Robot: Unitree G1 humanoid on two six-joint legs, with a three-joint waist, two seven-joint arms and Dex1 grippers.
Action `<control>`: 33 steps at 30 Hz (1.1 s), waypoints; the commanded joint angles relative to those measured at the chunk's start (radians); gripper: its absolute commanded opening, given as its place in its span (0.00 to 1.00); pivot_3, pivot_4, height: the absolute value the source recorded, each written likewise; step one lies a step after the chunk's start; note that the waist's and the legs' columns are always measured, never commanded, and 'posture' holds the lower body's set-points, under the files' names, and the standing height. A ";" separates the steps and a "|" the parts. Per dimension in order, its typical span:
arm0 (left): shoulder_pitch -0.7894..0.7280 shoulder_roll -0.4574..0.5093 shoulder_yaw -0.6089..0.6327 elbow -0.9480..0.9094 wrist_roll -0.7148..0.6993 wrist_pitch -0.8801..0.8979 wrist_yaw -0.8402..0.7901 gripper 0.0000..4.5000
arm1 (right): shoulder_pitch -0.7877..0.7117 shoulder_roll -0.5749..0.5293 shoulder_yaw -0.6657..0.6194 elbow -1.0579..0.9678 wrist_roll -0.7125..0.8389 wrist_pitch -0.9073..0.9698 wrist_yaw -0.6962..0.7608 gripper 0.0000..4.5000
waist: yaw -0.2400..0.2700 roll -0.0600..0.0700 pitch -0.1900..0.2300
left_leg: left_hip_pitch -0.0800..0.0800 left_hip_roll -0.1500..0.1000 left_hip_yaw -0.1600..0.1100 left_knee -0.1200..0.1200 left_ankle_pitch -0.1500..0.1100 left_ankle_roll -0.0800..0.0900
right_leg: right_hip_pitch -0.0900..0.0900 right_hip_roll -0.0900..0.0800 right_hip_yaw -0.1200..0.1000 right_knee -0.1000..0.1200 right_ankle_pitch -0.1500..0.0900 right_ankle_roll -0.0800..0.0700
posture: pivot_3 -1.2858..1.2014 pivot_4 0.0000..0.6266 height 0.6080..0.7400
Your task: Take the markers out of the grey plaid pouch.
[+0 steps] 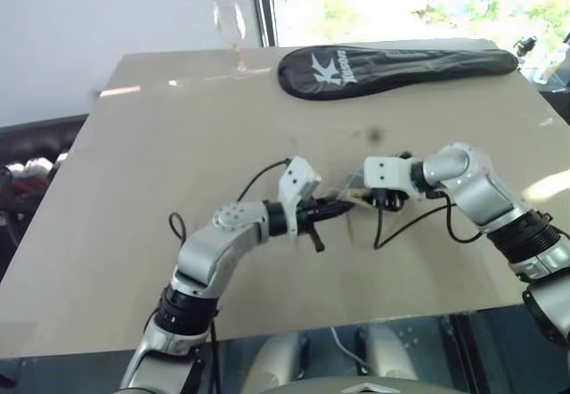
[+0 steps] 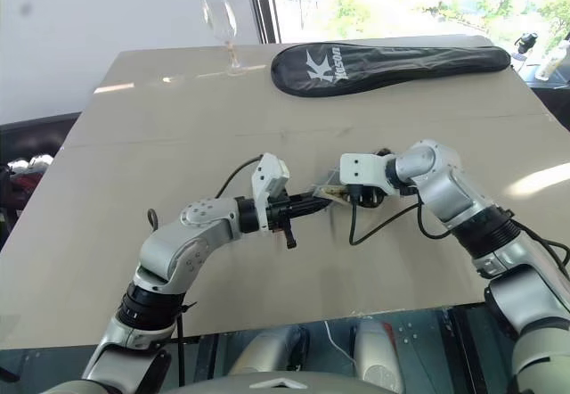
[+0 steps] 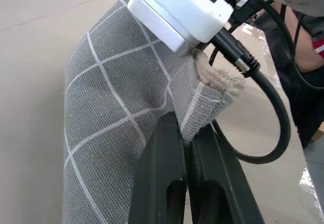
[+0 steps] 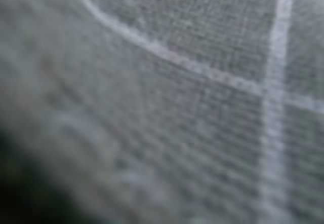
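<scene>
The grey plaid pouch (image 3: 116, 107) is held a little above the middle of the tan table (image 1: 178, 144), between my two hands. My left gripper (image 3: 185, 127) is shut on the pouch's open rim, pinching the fabric where the tan lining shows. My right gripper (image 2: 349, 194) comes from the right and points down into the pouch's mouth, its white wrist housing (image 3: 182, 11) right against the opening. The right wrist view shows plaid cloth (image 4: 192, 82) very close up. The markers are hidden.
A long black racket cover (image 1: 392, 66) lies along the table's far edge. A wine glass (image 1: 233, 28) stands at the far left of it. Black cables (image 1: 419, 225) loop from both wrists near the pouch. The table's near edge (image 1: 267, 336) is close to my arms.
</scene>
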 commanded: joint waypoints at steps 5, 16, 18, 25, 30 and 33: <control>-0.008 0.043 -0.044 0.026 0.101 -0.121 0.002 0.00 | 0.019 -0.018 -0.091 -0.092 0.006 0.054 -0.022 0.21 | 0.001 0.000 0.000 | -0.001 0.000 0.000 0.000 0.000 0.000 | 0.000 0.000 0.000 0.000 0.000 0.000 | 0.52 0.24 1.00; -0.069 0.062 -0.064 0.114 0.277 -0.264 0.084 0.00 | 0.057 -0.026 -0.209 -0.274 0.075 0.229 -0.066 0.21 | 0.003 0.000 0.000 | -0.005 0.000 -0.001 0.000 0.000 0.000 | -0.003 0.000 -0.001 -0.002 0.000 0.000 | 0.52 0.24 1.00; -0.092 0.073 -0.078 0.147 0.340 -0.312 0.117 0.00 | 0.076 0.011 -0.252 -0.301 0.124 0.315 -0.094 0.21 | 0.004 0.000 0.000 | -0.006 0.000 -0.001 0.000 0.000 0.000 | -0.003 0.000 -0.002 -0.003 0.000 0.000 | 0.52 0.24 1.00; -0.134 0.061 -0.087 0.207 0.453 -0.422 0.197 0.00 | 0.134 0.169 -0.378 -0.344 0.285 0.619 -0.203 0.21 | 0.003 0.000 0.001 | -0.008 0.000 -0.003 0.000 0.000 0.000 | -0.004 0.000 -0.002 -0.004 0.000 0.000 | 0.52 0.24 1.00; -0.126 0.077 -0.113 0.223 0.517 -0.484 0.199 0.00 | 0.103 0.316 -0.536 -0.294 0.386 0.764 -0.340 0.21 | -0.001 0.000 0.001 | -0.008 -0.001 -0.003 0.000 0.000 0.000 | -0.004 0.000 -0.003 -0.003 0.000 0.000 | 0.52 0.24 1.00; -0.118 0.086 -0.122 0.228 0.549 -0.514 0.198 0.00 | 0.091 0.355 -0.585 -0.276 0.416 0.803 -0.395 0.21 | -0.001 0.000 0.001 | -0.008 -0.001 -0.003 0.000 0.000 0.000 | -0.005 0.000 -0.002 -0.001 0.000 0.000 | 0.52 0.24 1.00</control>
